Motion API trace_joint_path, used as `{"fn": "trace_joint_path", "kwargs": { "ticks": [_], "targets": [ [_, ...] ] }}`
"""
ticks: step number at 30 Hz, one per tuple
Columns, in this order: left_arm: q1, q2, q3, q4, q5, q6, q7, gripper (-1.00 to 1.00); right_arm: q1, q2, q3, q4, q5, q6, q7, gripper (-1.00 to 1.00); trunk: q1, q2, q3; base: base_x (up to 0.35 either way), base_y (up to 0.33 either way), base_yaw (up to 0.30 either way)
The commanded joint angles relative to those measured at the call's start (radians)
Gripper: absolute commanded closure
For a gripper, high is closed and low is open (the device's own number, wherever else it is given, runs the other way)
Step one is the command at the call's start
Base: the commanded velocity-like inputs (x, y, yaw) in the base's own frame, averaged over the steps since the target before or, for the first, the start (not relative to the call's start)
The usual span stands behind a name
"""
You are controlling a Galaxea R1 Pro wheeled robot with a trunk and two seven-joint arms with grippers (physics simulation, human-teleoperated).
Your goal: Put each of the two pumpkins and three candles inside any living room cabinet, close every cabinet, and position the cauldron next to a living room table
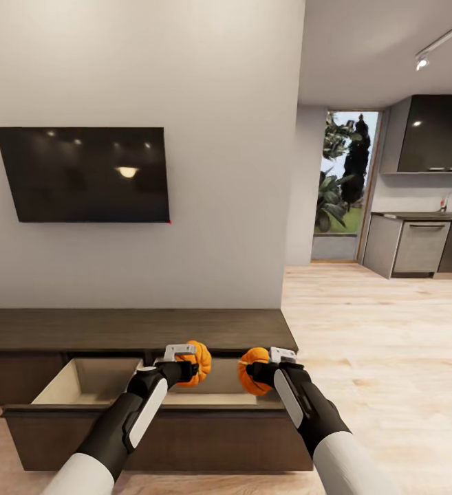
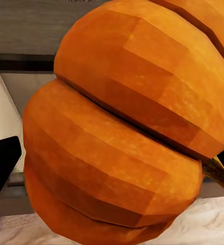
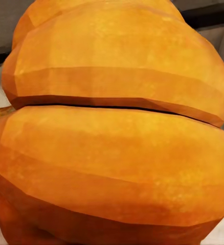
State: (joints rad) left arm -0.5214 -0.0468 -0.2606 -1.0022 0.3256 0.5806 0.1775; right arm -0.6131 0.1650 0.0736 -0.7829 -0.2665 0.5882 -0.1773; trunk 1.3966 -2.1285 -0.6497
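Claws clenched: left claw (image 1: 192, 363) grasps one pumpkin (image 1: 199, 362), right claw (image 1: 261, 369) another pumpkin (image 1: 252, 370).

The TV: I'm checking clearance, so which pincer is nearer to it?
Left. The left pincer sits below the TV's right edge; the right pincer is farther right.

pumpkins (image 1: 199, 361) orange, ribbed | cabinet (image 1: 136, 328) dark brown | drawer interior (image 1: 88, 381) beige | television (image 1: 82, 174) black

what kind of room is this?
Most likely an open-plan living room: a wall-mounted TV hangs above a long low cabinet with one drawer pulled open, and a kitchen area opens off at the far right.
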Motion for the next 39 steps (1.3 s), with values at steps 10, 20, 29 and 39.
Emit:
{"fn": "trace_joint_path", "kwargs": {
  "ticks": [10,20,29,39],
  "targets": [
    [0.0,0.001,-0.002,-0.003,0.009,0.004,0.042,1.0,-0.001,0.001,0.003,0.0,-0.011,-0.001,-0.016,1.0,0.0,-0.001,-0.001,0.126,-0.024,0.0],
    [0.0,0.001,-0.002,-0.004,0.01,0.006,0.039,1.0,-0.001,0.002,0.003,0.001,-0.011,0.007,-0.016,1.0,0.0,-0.001,-0.001,0.144,0.0,0.0],
    [-0.001,0.0,-0.002,-0.012,0.011,0.03,0.038,1.0,-0.001,0.004,0.003,0.001,-0.011,0.009,-0.016,1.0,0.0,-0.001,-0.001,0.12,0.0,0.0],
    [0.0,0.0,-0.002,-0.015,0.012,0.034,0.038,1.0,-0.001,0.004,0.003,0.001,-0.011,0.01,-0.015,1.0,0.012,-0.022,-0.011,0.007,0.0,0.0]
  ]
}}
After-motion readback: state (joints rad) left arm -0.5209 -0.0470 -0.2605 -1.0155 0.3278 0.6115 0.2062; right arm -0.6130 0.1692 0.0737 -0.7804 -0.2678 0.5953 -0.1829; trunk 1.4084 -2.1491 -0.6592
